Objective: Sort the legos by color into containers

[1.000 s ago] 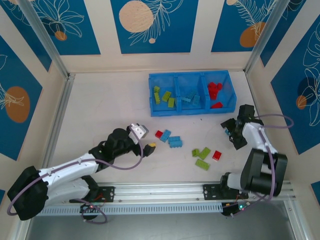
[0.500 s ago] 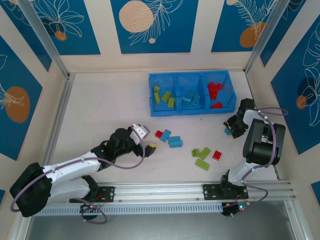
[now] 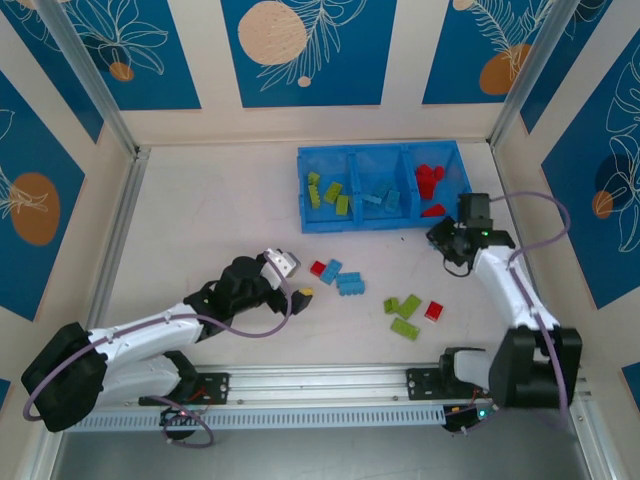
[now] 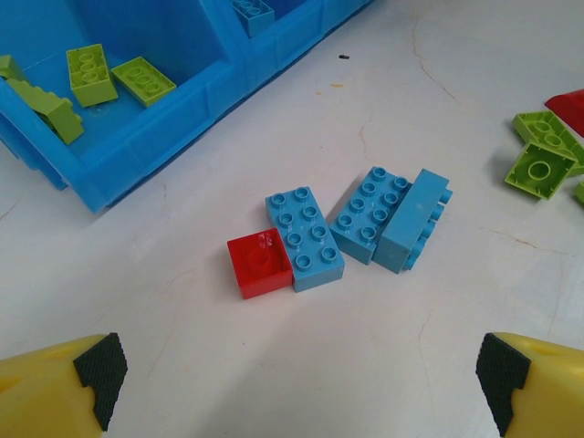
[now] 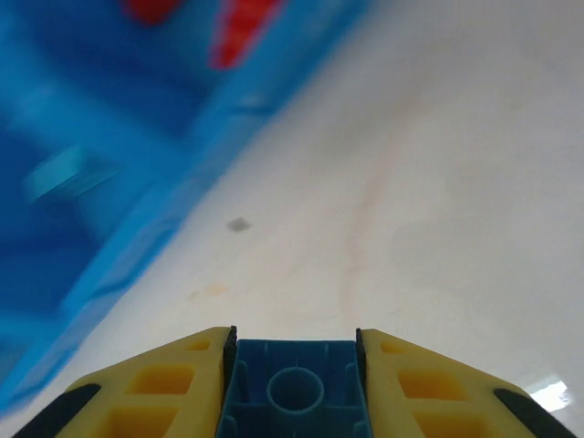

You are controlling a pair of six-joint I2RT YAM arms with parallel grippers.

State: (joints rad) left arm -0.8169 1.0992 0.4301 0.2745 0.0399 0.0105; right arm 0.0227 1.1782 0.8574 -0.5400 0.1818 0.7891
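Lego (image 5: 294, 399), light blue, sits pinched in right end effector (image 5: 294, 351) just beside tray (image 3: 350, 224), likely bound for its middle compartment (image 3: 383, 172); left end effector (image 4: 297, 388) hangs open above loose bricks (image 4: 306, 239) on table (image 4: 474, 100).

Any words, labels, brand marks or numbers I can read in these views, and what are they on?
No readable text anywhere.
tray: plain blue walls, no label.
loose blue bricks: studs show no legible marking.
gripped blue brick: bare underside, no marking; the background behind it is blurred.
wall panels: leaf and circle patterns only, no words.
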